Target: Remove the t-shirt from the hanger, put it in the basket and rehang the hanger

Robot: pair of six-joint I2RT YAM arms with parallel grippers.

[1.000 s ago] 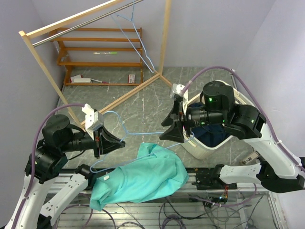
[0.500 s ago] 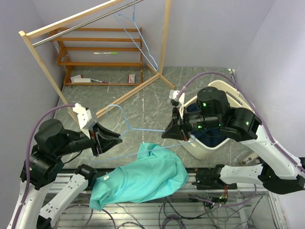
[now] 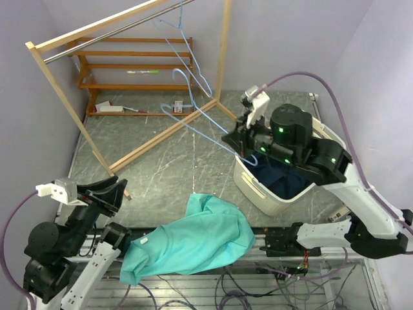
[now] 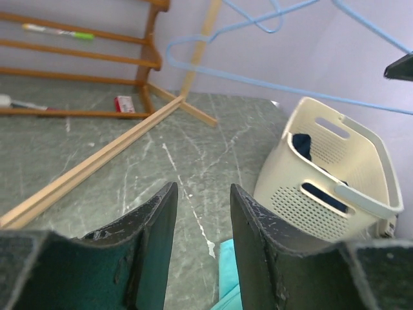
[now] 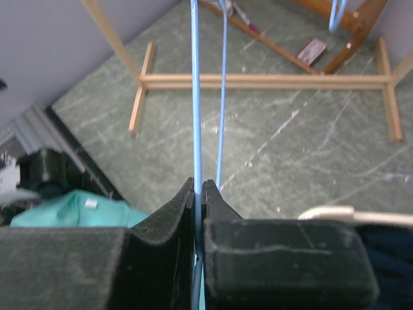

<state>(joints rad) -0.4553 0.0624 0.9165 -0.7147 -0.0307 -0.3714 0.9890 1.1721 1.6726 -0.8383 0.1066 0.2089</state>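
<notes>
The teal t-shirt (image 3: 193, 242) lies crumpled at the table's near edge, free of the hanger. A corner of the t-shirt (image 4: 227, 281) shows between my left fingers, and part of the t-shirt (image 5: 77, 206) shows low in the right wrist view. My right gripper (image 3: 240, 150) is shut on the thin light-blue wire hanger (image 3: 193, 131), held bare in the air above the floor. In the right wrist view the hanger wire (image 5: 195, 97) runs straight up from the closed right gripper (image 5: 199, 187). My left gripper (image 3: 116, 192) stands open and empty at the lower left, far from the hanger (image 4: 258, 81).
A white laundry basket (image 3: 255, 187) with dark blue clothes stands under the right arm; the basket (image 4: 322, 174) also shows in the left wrist view. A wooden rack (image 3: 132, 19) with a metal rail holds a second blue hanger (image 3: 187, 55). Wooden shelves (image 3: 135, 68) stand behind.
My left gripper opened, let go of the hanger and drew back to the lower left. The right gripper shut on the hanger and carried it up and away from the t-shirt.
</notes>
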